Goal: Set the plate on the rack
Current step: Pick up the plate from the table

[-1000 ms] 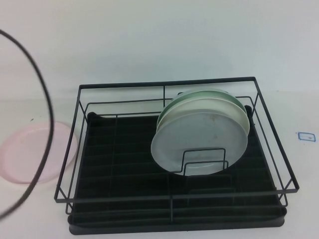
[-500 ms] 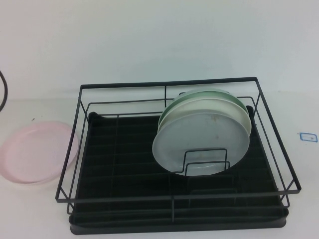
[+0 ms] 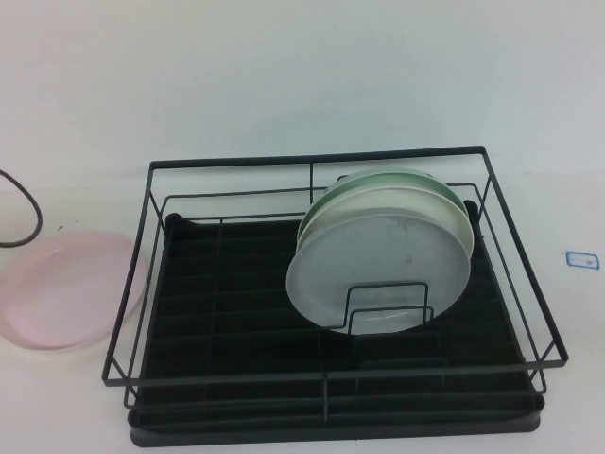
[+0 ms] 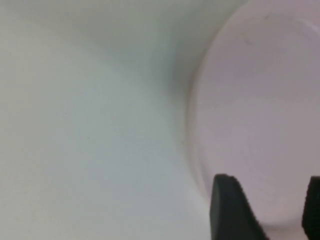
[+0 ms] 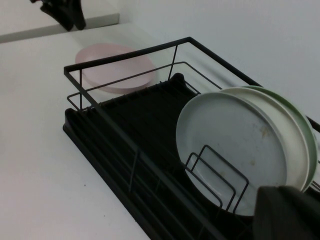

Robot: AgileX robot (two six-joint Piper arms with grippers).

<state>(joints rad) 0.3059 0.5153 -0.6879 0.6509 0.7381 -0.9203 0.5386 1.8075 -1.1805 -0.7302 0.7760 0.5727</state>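
While the round pale pink plate (image 3: 66,291) lies flat on the white table (image 3: 284,85) just left of the large black wire dish rack (image 3: 331,293), the left gripper (image 4: 267,210) hovers over it with its fingers spread.

Inside the rack, a white plate (image 3: 378,270) and pale green plates (image 3: 378,180) stand upright in the small wire plate holder (image 3: 388,307) at its right half. A thin dark cable (image 3: 24,213) curls at the table's left edge. Of the right gripper (image 5: 287,212) only a dark part shows near the rack; its fingers are pressed together.
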